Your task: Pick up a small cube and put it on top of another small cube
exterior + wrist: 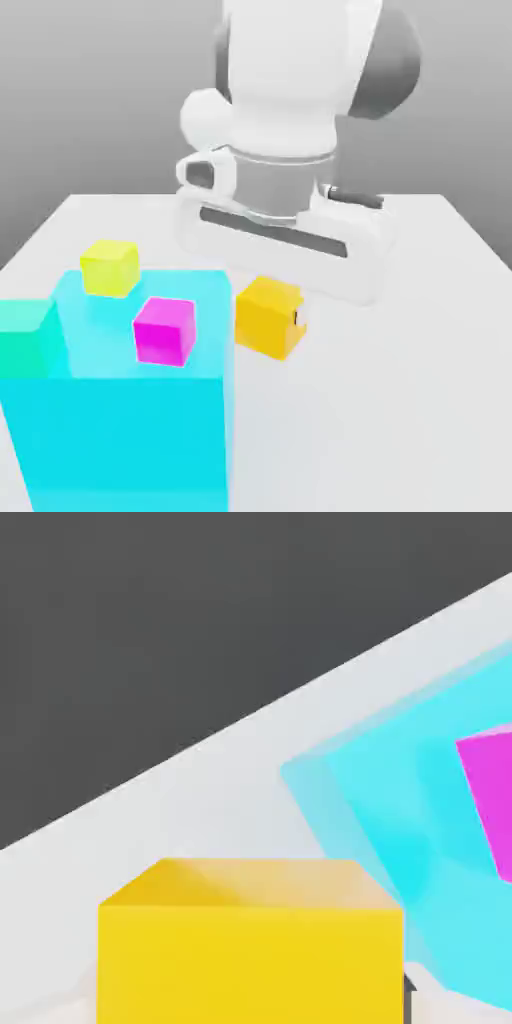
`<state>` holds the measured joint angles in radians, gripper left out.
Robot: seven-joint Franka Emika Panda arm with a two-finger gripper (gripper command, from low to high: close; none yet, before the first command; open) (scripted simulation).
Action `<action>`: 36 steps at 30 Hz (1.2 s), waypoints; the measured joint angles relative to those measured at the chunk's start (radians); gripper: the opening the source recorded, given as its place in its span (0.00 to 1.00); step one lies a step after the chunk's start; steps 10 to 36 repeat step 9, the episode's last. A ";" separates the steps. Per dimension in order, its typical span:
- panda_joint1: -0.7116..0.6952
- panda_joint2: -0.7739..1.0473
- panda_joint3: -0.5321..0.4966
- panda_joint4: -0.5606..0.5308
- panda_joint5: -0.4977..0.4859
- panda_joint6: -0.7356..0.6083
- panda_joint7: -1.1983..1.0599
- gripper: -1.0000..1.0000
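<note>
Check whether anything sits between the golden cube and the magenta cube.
Nothing visible does. The gripper is shut on the golden cube, just to the exterior view's right of the magenta cube, which rests on the cyan block.

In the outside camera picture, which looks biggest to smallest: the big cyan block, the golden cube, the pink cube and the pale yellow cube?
1. Big cyan block
2. Golden cube
3. Pink cube, nearly the same as golden, so unsure
4. Pale yellow cube, farther back, so maybe just looks smaller

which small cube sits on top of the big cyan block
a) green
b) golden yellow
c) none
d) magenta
d: the magenta cube rests on the big cyan block's top face, while the golden yellow cube is off to the exterior view's right of the block.
</note>
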<state>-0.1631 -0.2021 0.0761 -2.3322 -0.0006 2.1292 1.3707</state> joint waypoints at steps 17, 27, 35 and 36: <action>-0.053 0.016 -0.049 -0.030 0.012 0.048 0.026 1.00; -0.053 0.016 -0.049 -0.030 0.012 0.048 0.026 1.00; -0.053 0.016 -0.049 -0.030 0.012 0.048 0.026 1.00; -0.053 0.016 -0.049 -0.030 0.012 0.048 0.026 1.00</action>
